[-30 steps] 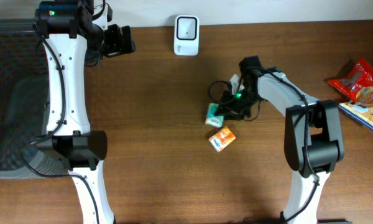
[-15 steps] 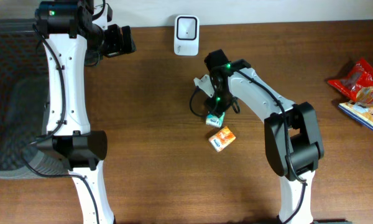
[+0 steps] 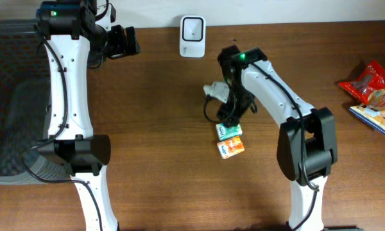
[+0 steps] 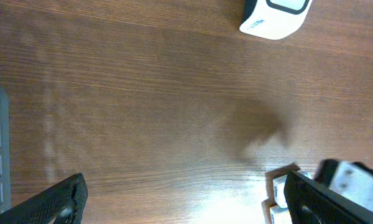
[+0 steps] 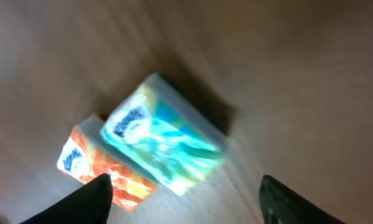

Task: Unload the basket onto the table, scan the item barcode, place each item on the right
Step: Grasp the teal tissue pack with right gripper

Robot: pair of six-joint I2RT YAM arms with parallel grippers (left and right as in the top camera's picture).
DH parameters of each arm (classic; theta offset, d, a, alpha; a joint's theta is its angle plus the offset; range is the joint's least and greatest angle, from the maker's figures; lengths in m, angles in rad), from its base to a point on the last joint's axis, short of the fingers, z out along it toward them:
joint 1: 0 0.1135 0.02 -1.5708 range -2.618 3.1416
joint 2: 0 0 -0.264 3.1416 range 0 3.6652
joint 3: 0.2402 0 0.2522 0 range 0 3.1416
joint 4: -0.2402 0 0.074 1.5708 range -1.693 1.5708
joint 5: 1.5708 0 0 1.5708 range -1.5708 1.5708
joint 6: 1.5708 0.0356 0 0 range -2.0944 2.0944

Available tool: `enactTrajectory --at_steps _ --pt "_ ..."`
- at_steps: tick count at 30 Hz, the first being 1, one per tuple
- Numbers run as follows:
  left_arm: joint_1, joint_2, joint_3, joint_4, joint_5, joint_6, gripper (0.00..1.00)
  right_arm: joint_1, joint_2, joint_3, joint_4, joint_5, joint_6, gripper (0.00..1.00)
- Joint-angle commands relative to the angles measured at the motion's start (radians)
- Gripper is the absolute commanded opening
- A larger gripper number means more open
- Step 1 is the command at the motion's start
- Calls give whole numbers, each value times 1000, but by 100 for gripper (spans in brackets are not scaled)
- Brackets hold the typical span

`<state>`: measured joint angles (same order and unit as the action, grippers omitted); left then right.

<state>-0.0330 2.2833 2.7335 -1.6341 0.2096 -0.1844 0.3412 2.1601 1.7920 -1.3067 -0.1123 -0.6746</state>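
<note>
We find the white barcode scanner [image 3: 192, 27] standing at the far edge of the wooden table [image 3: 167, 96]. The teal packet [image 3: 229, 131] lies flat on the table on the robot's side of the scanner and a little to its right, well apart from it. An orange packet [image 3: 231, 148] lies farther again from the scanner, touching the teal one. In the right wrist view the teal packet overlaps one edge of the orange one. The print on both is too blurred to read.

The right gripper [image 3: 230, 117] hangs between the scanner and the teal packet, close by the packet's far edge. Its fingers [image 5: 90, 199] stand apart, the packet lies free beyond the tips, and nothing is gripped.

The left gripper [image 3: 123, 42] is to the left of the scanner, about level with it and not touching it. Its fingers [image 4: 62, 199] are spread wide over the tabletop and hold nothing.

Far to the right of the scanner lie a red snack bag [image 3: 371, 82] and a flatter blue-edged packet [image 3: 372, 119] touching it. Far to the left of the scanner sits a dark mesh basket [image 3: 6, 96].
</note>
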Motion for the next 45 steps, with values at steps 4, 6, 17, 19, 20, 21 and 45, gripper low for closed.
enactTrajectory --at_steps 4,6,17,19,20,21,45 --pt "3 -7 3 2 0 -5 99 -43 -6 -68 90 -151 -190 65" --pt "3 -7 3 2 0 -5 99 -86 -6 -138 145 -206 -220 70" --pt "3 -7 3 2 0 -5 99 -105 1 -166 205 -323 -252 60" --pt "3 -7 3 2 0 -5 99 -105 17 -166 200 -323 -252 60" --pt "3 -7 3 2 0 -5 99 -106 38 -167 193 -303 -227 56" --pt "3 -7 3 2 0 -5 99 -108 56 -168 194 -249 -183 54" --pt "3 -7 3 2 0 -5 99 -119 59 -157 244 -280 204 65"
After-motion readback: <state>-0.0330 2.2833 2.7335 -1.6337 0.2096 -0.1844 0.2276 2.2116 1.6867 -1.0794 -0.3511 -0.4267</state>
